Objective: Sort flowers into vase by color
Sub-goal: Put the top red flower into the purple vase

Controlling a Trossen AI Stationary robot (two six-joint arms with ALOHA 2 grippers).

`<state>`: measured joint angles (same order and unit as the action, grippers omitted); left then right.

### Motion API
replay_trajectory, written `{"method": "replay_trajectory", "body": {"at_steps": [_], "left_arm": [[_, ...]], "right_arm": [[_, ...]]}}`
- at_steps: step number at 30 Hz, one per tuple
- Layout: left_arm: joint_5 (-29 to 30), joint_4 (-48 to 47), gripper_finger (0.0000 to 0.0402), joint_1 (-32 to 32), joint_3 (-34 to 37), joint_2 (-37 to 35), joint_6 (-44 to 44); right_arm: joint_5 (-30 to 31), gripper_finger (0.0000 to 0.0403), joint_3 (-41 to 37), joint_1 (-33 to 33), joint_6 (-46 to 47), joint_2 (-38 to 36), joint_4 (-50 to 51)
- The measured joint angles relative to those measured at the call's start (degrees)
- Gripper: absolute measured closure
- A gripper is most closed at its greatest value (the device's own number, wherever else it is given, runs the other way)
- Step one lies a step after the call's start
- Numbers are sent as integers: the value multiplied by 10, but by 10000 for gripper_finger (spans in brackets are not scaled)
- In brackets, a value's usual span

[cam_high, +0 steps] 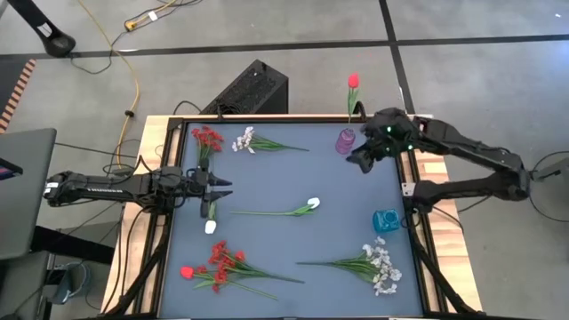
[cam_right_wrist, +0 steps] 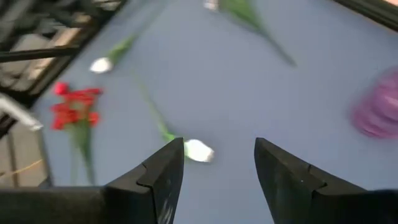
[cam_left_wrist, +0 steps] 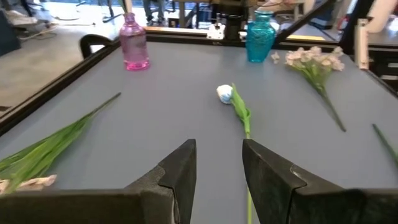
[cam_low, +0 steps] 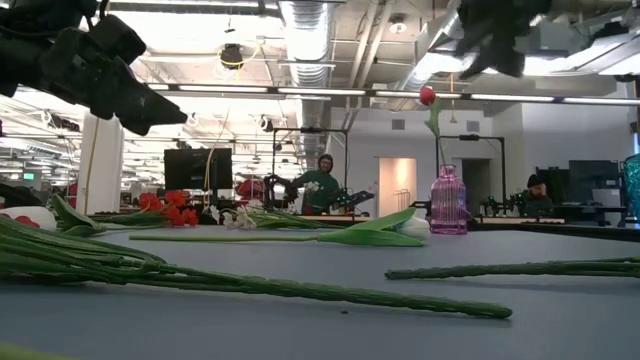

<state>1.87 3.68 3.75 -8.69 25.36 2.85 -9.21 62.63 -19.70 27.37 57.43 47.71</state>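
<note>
The right gripper, spread and empty, is beside the pink vase at upper right; better lower slowly over the white tulip stem at centre; left gripper waits spread at left

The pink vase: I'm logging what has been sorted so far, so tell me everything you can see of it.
The pink vase is small, translucent, glass-like and ribbed, with a round body and narrow neck. It stands upright near the table's far right corner. One red tulip on a green stem stands in it, rising above the mouth. The right hand hovers open just beside it, not touching. The blue vase stands apart, nearer along the right edge.
</note>
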Motion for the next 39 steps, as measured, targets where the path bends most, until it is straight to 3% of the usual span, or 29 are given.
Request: {"method": "replay_trajectory", "body": {"at_steps": [3,6,10,16,19,22,27,31,39], "left_arm": [[2,0,282,0,0,0,13],[59,-45,282,4,-14,2,63],[119,-161,282,21,-68,17,123],[236,-360,282,50,-187,68,219],[257,-422,282,65,-227,105,242],[253,-432,282,89,-240,149,249],[191,-515,282,167,-273,247,237],[155,-524,282,229,-288,309,215],[98,-534,282,316,-289,417,180]], "right_arm": [[21,186,0,73,19,12,-41],[75,194,0,149,25,33,-66],[144,203,0,232,21,77,-74],[180,211,-27,306,-9,143,-90],[198,214,-61,332,-31,162,-156],[197,216,-110,352,-77,177,-268],[169,221,-167,362,-122,179,-424],[169,223,-192,363,-174,179,-534],[153,224,-195,370,-254,188,-566]]}}
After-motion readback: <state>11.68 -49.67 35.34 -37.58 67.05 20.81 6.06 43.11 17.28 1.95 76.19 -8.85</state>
